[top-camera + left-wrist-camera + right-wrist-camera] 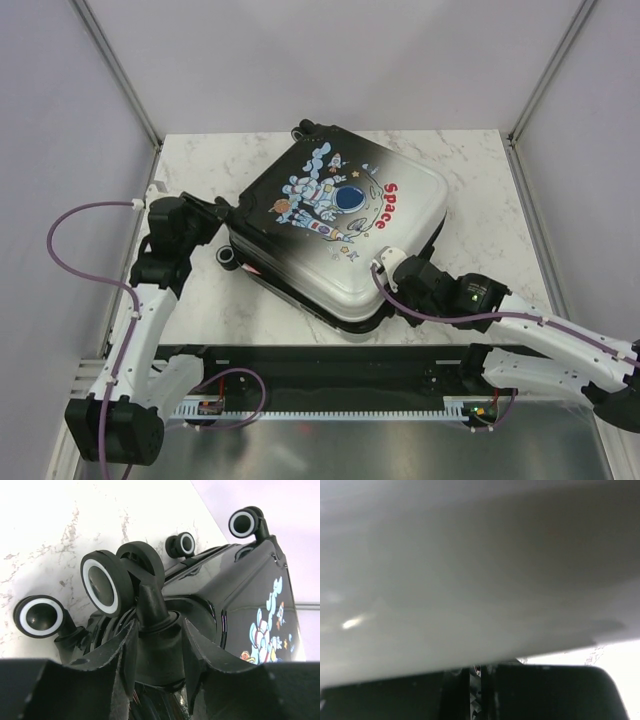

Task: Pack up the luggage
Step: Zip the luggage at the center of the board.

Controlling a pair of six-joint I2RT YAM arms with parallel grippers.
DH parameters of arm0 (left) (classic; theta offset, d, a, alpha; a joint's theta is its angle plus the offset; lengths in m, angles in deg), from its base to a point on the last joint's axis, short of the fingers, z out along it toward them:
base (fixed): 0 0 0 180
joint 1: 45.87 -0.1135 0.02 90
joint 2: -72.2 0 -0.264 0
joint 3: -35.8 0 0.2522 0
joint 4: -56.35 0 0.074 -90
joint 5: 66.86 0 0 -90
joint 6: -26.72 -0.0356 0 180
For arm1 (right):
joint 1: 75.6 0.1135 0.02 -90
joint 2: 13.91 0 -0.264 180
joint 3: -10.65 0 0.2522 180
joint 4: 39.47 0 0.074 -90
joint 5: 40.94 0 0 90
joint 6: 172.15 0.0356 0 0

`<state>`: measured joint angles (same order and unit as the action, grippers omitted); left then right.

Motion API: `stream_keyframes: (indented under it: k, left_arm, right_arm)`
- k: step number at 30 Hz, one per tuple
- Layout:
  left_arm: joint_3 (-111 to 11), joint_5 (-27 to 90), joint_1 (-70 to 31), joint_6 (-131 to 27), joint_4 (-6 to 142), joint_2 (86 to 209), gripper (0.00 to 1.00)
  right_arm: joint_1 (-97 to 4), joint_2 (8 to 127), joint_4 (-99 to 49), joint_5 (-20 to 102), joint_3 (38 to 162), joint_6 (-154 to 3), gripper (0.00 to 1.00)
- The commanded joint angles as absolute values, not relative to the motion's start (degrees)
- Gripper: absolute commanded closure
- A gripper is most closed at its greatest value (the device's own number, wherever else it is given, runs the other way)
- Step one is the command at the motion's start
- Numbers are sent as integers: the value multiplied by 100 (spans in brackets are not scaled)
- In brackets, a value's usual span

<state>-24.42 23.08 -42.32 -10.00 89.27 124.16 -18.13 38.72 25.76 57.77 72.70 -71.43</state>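
Luggage [340, 235] — glossy hard shell, rounded corners — on veined marble table [200, 160].

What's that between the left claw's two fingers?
A black wheel stem of the luggage, standing in the gap of the left gripper; the left wrist view shows it.

A: Entry one, luggage [340, 230], shell?
B: Hard plastic, smooth, high gloss, printed surface.
A: Its wheels [102, 585]?
B: Black plastic, slight sheen, white ring on each face.
A: Entry two, table [200, 160]?
B: Marble-look top, grey-veined, smooth, matt.
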Motion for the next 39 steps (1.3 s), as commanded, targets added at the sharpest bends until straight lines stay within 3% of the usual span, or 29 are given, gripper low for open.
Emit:
stream_keyframes:
  k: [1,16,39]
  left_arm:
    - [-2419,3079,-3727,-597,9077,12177,98]
    - [-2243,2393,-3410,-290,9174,12133,98]
    - [-1971,398,-2514,466,9490,11544,98]
  right_arm:
    - [-1559,3812,1112,5486,8100,-7310,100]
    - [-125,4559,849,5653,8276,-7072,100]
    - [1500,6238,1103,6857,9216,-4893,100]
